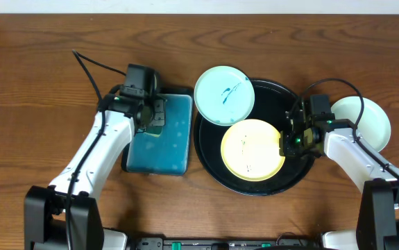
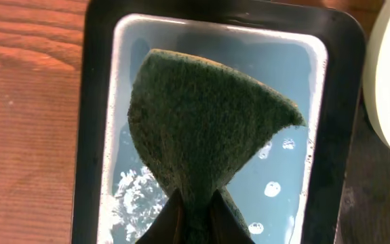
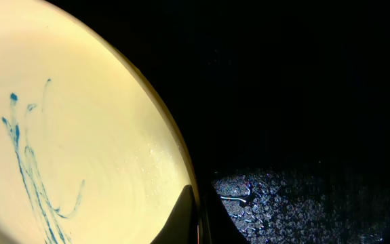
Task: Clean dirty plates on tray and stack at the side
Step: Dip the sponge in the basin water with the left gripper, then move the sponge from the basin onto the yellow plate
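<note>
Scribbles of teal mark the small round yellow plate (image 1: pixel 251 149) lying in the near part of the large round black raised-rim tray (image 1: pixel 289 179), and the right hand (image 1: pixel 287 144) is closed tight on that plate's right rim. Left of the tray, the left hand (image 1: pixel 150 118) is pinched shut on a dark green scouring sponge (image 2: pixel 201 129) held over the rectangular black-rimmed teal basin (image 1: pixel 175 149) on the brown wooden tabletop (image 1: pixel 46 83). Farther back, a pale mint plate (image 1: pixel 225 94) with teal marks overlaps the tray's far-left rim, and another pale plate (image 1: pixel 369 118) rests on the tabletop right of the tray, partly under the right arm.
</note>
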Robot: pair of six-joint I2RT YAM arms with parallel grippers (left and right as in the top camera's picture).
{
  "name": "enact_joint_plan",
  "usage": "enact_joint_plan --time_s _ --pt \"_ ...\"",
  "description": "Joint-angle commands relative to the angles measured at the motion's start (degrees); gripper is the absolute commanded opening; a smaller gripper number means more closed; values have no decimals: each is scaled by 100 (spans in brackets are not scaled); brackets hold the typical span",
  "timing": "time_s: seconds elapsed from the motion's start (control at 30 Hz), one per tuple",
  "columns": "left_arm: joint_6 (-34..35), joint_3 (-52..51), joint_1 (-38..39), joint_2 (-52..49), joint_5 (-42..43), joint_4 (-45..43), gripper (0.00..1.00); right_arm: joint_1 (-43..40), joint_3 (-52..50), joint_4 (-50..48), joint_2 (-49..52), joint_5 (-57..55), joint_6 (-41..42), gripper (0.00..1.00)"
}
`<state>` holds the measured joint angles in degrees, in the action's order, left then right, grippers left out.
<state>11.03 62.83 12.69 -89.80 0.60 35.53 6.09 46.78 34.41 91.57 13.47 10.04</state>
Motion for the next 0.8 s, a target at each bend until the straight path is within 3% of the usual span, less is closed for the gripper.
enact_joint_plan --time_s 0.0,0.43,0.77 --pt "264 -4 98 22 -321 -28 7 35 -31 -37 -48 -15 66 1" --pt "284 -4 708 -22 -319 -26 7 39 -31 -42 -48 -15 66 1" --pt "321 461 1766 -22 -256 208 8 39 -31 -127 -48 -17 166 1"
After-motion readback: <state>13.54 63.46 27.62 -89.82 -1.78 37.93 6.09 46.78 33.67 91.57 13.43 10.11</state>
